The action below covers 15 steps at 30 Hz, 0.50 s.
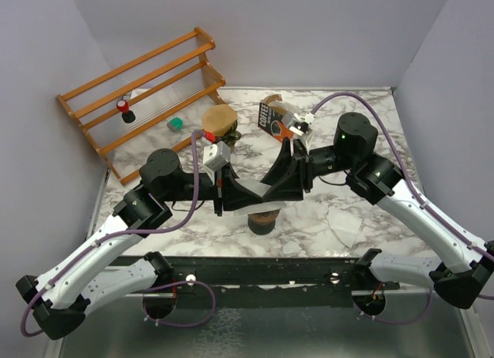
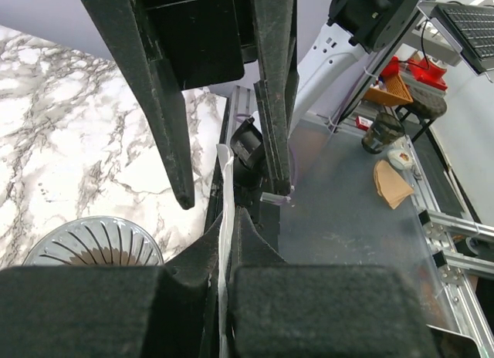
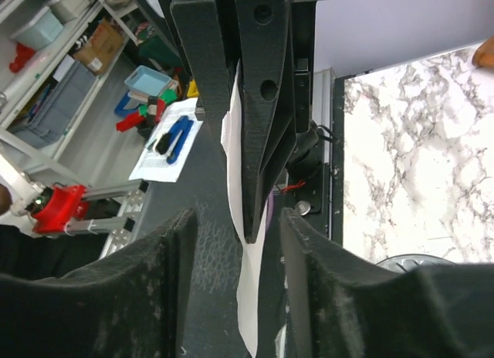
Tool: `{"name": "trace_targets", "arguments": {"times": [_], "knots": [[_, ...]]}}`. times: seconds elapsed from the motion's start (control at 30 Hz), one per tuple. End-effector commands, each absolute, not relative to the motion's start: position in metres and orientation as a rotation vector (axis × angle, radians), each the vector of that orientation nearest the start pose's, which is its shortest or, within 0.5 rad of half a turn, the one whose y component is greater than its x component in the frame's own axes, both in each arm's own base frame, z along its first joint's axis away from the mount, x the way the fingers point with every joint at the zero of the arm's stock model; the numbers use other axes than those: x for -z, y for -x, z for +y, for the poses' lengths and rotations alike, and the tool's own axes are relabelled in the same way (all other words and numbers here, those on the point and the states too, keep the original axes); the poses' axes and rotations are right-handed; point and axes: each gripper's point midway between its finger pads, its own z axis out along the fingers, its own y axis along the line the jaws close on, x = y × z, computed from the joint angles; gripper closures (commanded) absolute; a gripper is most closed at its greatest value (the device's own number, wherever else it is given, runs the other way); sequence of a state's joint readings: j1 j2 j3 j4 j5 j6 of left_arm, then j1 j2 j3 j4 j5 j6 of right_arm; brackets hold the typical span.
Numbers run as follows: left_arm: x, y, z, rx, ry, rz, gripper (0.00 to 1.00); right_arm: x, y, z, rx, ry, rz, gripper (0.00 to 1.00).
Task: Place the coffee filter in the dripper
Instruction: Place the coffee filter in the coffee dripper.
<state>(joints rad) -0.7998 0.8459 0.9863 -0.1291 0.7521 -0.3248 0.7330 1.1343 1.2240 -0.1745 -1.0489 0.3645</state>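
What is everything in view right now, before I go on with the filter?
coffee filter: one, white, pinched in the left tool
dripper: one, clear and ribbed, on the table below the tools
filter stack: one, brown, back centre
coffee box: one, black and orange, right of the stack
rack: one, wooden, back left
red-and-black item: one, at the rack
green item: one, at the rack
table: one, white marble
left tool: one, black, shut on the filter
right tool: one, black, open, facing the left

Only a thin white edge of the filter [image 2: 225, 180] shows between the left gripper's [image 2: 230, 234] closed fingers, which half hide the dripper [image 2: 93, 246].
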Motion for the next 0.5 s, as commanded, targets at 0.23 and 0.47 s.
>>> {"name": "trace_targets", "arguments": {"times": [0.23,0.47], "knots": [[-0.3718,-0.0930,-0.2853,1.452,-1.034,1.434,1.00,-0.3924,-0.1085,0.3174,-1.612,1.212,1.447,0.99],[-0.3655,-0.1003,-0.2863,1.431,-0.996,1.473,0.56,-0.3992,-0.1087,0.3149,-1.576,1.187,1.419,0.99]]}}
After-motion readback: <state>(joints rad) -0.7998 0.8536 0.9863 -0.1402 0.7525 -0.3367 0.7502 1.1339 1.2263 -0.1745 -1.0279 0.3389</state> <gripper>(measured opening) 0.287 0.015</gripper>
